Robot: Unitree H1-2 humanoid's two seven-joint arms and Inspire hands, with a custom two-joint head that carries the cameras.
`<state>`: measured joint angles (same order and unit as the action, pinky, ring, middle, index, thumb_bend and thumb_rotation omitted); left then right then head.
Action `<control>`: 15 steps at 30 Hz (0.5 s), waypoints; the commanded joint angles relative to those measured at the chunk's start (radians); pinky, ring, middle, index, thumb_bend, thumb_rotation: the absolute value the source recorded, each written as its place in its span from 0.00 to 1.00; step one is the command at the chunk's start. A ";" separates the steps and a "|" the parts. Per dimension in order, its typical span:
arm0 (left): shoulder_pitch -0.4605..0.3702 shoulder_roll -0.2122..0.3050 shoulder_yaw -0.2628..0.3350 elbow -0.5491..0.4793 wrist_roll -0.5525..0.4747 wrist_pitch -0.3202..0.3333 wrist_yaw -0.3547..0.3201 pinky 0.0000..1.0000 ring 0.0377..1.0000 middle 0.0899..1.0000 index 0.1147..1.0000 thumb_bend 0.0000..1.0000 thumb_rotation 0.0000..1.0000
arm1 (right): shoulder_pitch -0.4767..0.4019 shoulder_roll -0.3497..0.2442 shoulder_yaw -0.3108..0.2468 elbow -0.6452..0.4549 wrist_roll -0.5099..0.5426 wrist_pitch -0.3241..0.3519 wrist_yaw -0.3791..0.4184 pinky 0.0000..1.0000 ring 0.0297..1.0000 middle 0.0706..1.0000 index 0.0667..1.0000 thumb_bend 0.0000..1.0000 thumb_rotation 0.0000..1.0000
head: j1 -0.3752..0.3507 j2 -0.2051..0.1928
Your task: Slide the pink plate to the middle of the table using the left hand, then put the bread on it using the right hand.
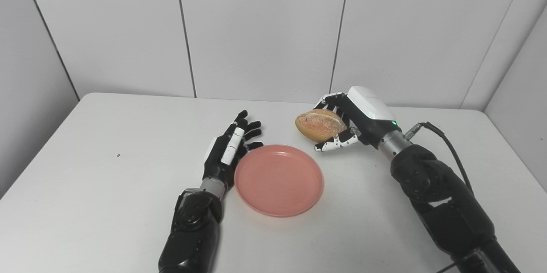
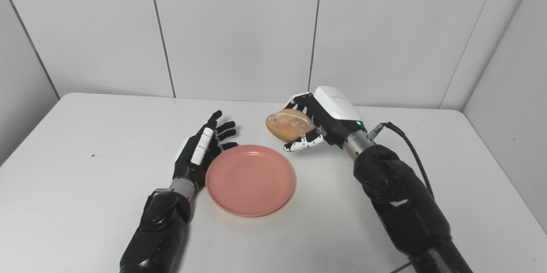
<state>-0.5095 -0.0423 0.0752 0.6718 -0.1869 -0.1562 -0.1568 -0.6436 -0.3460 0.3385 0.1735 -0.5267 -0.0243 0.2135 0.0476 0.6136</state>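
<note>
In the left eye view, a pink plate (image 1: 278,180) lies flat on the white counter (image 1: 85,187), near its middle and a little toward the front edge. The left robot hand (image 1: 230,148) rests at the plate's left rim, released, its fingers spread and stretched away from the camera; the side of the hand is just beside the rim, and whether it actually touches cannot be told. The right robot hand (image 1: 350,121) is raised above the counter behind and to the right of the plate, grasping a roll of bread (image 1: 320,125). Its upper fingers curl over the far side of the bread and its thumb comes up beneath, so the bread is lifted clear of the counter, beside the plate's far right edge rather than over its centre. A black cable (image 1: 444,145) loops off the right wrist. Pale wall panels (image 1: 265,29) stand behind the counter.

In the right eye view, the same layout sits shifted a little to the left. The plate (image 2: 250,180) holds nothing. The left robot hand (image 2: 201,147) lies open against its left side, with fingertips pointing to the back of the counter (image 2: 77,187). The right robot hand (image 2: 327,115) holds the bread (image 2: 289,125) in the air, just past the plate's far right rim, the crust's split facing upward.
</note>
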 commanded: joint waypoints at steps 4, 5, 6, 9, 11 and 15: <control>0.049 -0.032 -0.013 0.065 0.021 0.000 0.018 0.64 0.79 0.79 0.89 0.85 0.78 | -0.082 0.003 0.017 0.000 0.011 -0.090 0.041 0.26 0.32 0.39 0.49 0.52 0.00 | 0.050 0.004; 0.047 -0.033 -0.014 0.069 0.026 -0.005 0.021 0.64 0.79 0.78 0.89 0.84 0.78 | -0.085 0.004 0.022 0.004 0.007 -0.100 0.044 0.28 0.34 0.39 0.49 0.52 0.00 | 0.060 0.006; 0.045 -0.035 -0.015 0.072 0.028 -0.010 0.023 0.64 0.79 0.77 0.88 0.84 0.78 | -0.089 0.006 0.029 0.007 -0.001 -0.111 0.044 0.30 0.35 0.40 0.49 0.52 0.00 | 0.064 0.007; 0.042 -0.041 -0.017 0.074 0.031 -0.009 0.031 0.63 0.78 0.76 0.87 0.84 0.78 | -0.096 0.011 0.045 0.009 -0.017 -0.121 0.055 0.25 0.30 0.37 0.48 0.52 0.00 | 0.077 0.015; 0.040 -0.044 -0.017 0.075 0.031 -0.003 0.030 0.62 0.78 0.76 0.89 0.84 0.78 | -0.099 0.016 0.048 0.010 -0.019 -0.127 0.059 0.23 0.27 0.36 0.48 0.52 0.00 | 0.077 0.015; 0.033 -0.045 -0.015 0.087 0.029 -0.006 0.025 0.61 0.77 0.77 0.90 0.86 0.79 | -0.103 0.026 0.053 0.027 -0.026 -0.143 0.059 0.29 0.33 0.39 0.48 0.52 0.00 | 0.077 0.015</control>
<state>-0.5298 -0.0618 0.0685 0.6985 -0.1534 -0.1773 -0.1301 -0.6885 -0.3204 0.3997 0.2071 -0.5515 -0.1203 0.2832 0.1243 0.6289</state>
